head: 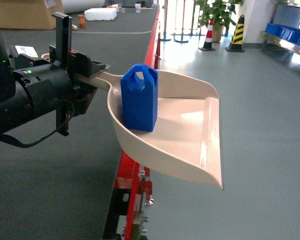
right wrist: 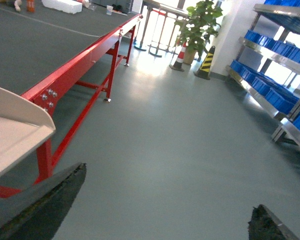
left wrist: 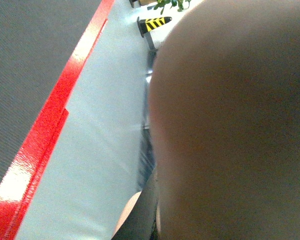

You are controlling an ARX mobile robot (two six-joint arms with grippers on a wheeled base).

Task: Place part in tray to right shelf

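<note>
1. The left gripper is clamped on the tray's thin handle; the scoop hangs out past the red conveyor edge, over the floor.
2. The blue part stands upright at the tray's near-left back wall. A tilt toward the open lip could slide or topple it out.
3. The right gripper shows its fingers spread, holding nothing.
4. The right shelf, with its blue crates, stands far right, well apart; a swing during travel could shake the part loose.

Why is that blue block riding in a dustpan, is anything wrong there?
Nothing looks spilled or broken. The part stands upright at the back of the tray, which the left gripper holds by its handle, out past the red table edge.
</note>
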